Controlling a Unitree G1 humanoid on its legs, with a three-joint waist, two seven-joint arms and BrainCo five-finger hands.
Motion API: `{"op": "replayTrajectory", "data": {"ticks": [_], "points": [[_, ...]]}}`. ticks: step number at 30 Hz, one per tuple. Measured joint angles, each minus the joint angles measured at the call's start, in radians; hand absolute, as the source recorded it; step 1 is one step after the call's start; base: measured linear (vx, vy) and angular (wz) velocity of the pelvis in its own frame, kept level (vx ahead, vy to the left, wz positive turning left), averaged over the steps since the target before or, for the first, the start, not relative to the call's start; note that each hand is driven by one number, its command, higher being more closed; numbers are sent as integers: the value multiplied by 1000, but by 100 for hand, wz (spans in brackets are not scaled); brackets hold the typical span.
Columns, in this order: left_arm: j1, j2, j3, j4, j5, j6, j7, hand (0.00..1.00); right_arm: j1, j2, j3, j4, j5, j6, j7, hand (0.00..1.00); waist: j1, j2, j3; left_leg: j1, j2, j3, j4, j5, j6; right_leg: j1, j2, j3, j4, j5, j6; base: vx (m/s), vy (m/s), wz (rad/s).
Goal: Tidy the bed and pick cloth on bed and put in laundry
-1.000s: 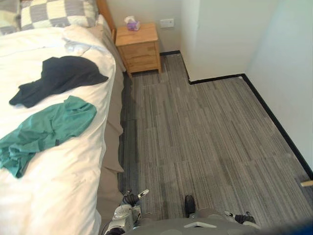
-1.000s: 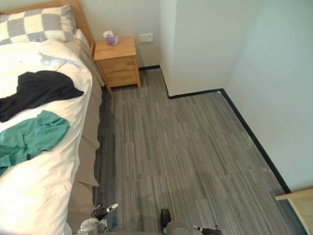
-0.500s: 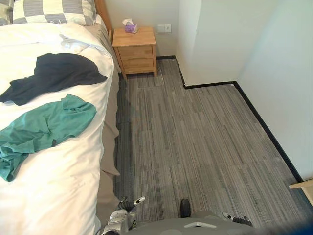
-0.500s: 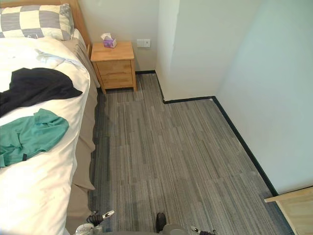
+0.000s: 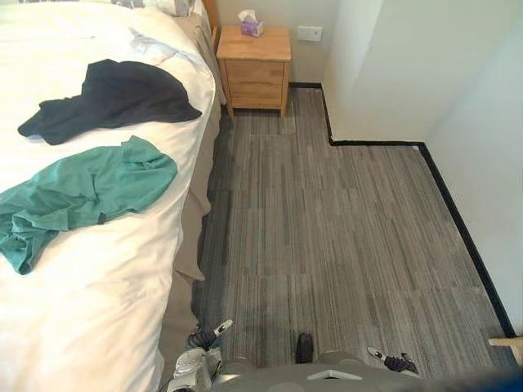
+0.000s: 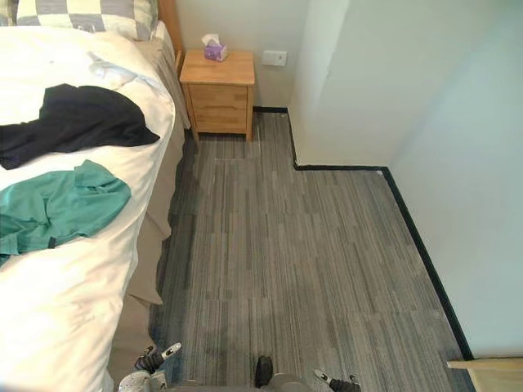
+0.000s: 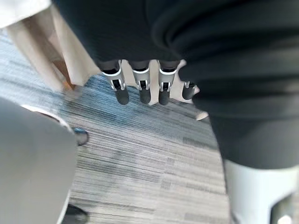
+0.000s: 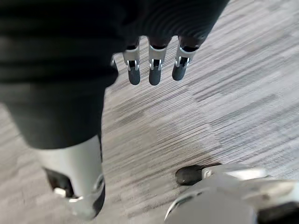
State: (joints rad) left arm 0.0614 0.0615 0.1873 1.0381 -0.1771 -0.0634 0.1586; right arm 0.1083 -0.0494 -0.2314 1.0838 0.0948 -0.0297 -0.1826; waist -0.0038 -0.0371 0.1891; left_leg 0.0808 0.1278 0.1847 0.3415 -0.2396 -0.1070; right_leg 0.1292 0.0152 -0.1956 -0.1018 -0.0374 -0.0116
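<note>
The task is barely getting under way: a black cloth (image 5: 114,98) is lying in the upper left of the frame on the bed (image 5: 98,318), and a green cloth (image 5: 82,192) is sprawling just below it, at centre left. The two are near each other but not touching, and both are waiting to be picked up and taken to the laundry. The white cover is looking rumpled near the pillow (image 6: 82,15), so the tidying is also waiting. The left hand (image 7: 145,93) is hanging low beside the bed's edge, fingers straight and loose, holding nothing. The right hand (image 8: 154,70) is dangling over the floor (image 5: 343,229) the same way, wide and empty. The tissue box (image 5: 250,26) on the nightstand (image 5: 255,69) is carrying print too small to read.
</note>
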Motion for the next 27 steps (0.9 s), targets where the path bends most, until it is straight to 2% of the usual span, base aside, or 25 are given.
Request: {"op": "replayTrajectory", "data": {"ticks": [1,3,4,5,7,9,11,12,15,18,20,22,23,24,25,26,27], "points": [[-1,2,7,-4,0,-1,1,0,-1,-4,11,-4,-2,0,1,0,0,-2,2,-28,8,2,77,0,0,12,-1,-5,5,0,-3,169,-78,18],[-3,-13,20,-21,-2,-10,1,0,-13,-15,35,-14,-3,-9,3,0,9,21,19,-130,56,37,343,45,-30,61,-4,-10,6,-8,-15,198,-31,-2],[-3,-16,19,-25,-6,-11,0,0,-20,-21,39,-14,-3,-9,3,0,11,18,27,-149,62,57,372,33,-23,67,-11,-6,6,-12,-20,207,41,-18],[-3,-19,19,-25,-11,-11,0,0,-30,-25,42,-13,-3,-9,5,0,11,26,28,-167,64,73,377,0,-22,71,-23,0,6,-15,-23,200,72,-16],[-3,-25,18,-36,-46,-12,-2,0,-54,-30,39,-15,-3,-8,13,0,16,32,33,-215,38,80,294,-40,-15,73,-60,13,6,-21,-22,173,99,-14],[-4,-26,16,-38,-49,-12,-3,0,-64,-29,32,-15,-3,-7,15,0,18,37,35,-223,17,82,173,-35,-11,70,-78,15,21,-39,-4,123,121,-7],[-4,-36,11,-37,-48,-9,-7,0,-64,-29,16,-18,-2,-7,17,0,15,60,34,-213,2,81,-33,31,5,56,-86,17,70,-83,28,138,175,1],[-4,-41,13,-37,-48,-8,-8,0,-63,-30,7,-17,-2,-5,17,0,20,64,34,-200,-5,87,-67,95,51,51,-92,20,84,-95,40,140,191,-1],[-7,-19,13,-46,-45,-6,-8,0,-62,3,10,-39,-2,1,18,0,29,22,39,-174,-58,133,-106,102,89,51,-142,8,81,-102,71,226,187,-7],[-8,-16,19,-55,-45,-5,-8,0,-57,11,8,-39,-3,2,19,0,48,14,33,-159,-63,181,-81,108,111,51,-161,20,74,-79,104,171,90,-45],[-5,-18,20,-48,-43,-4,-8,0,-52,12,0,-39,-4,3,21,0,50,15,21,-133,-83,189,-98,98,118,51,-172,21,86,-75,111,182,89,-55],[-5,-35,19,-38,-40,4,-9,0,-52,10,-31,-40,-12,5,23,0,50,36,7,-82,-91,184,-178,73,115,-30,-176,31,240,-115,116,187,119,-48],[-5,-33,17,-35,-36,11,-9,0,-53,13,-37,-48,-11,9,24,0,48,35,7,-45,-95,188,-218,62,118,-108,-194,33,422,-154,141,147,113,-35],[-4,-29,17,-34,-33,14,-9,0,-55,13,-38,-55,-11,10,25,0,45,31,10,-26,-99,190,-223,62,119,-147,-208,34,525,-163,152,181,126,-18],[-1,-15,10,-34,-27,18,-9,0,-54,15,-43,-71,-12,12,25,0,40,8,11,6,-112,189,-213,67,128,-215,-247,37,722,-147,171,244,99,29],[8,-2,-2,-34,-27,18,-9,0,-52,13,-39,-71,-16,13,24,0,14,-4,7,33,-117,156,-195,50,133,-239,-278,22,850,-91,185,209,72,50],[9,1,-6,-34,-27,18,-9,0,-50,19,-39,-67,-24,13,24,0,6,0,9,52,-116,144,-193,49,137,-248,-291,10,904,-64,170,314,14,80]]}}
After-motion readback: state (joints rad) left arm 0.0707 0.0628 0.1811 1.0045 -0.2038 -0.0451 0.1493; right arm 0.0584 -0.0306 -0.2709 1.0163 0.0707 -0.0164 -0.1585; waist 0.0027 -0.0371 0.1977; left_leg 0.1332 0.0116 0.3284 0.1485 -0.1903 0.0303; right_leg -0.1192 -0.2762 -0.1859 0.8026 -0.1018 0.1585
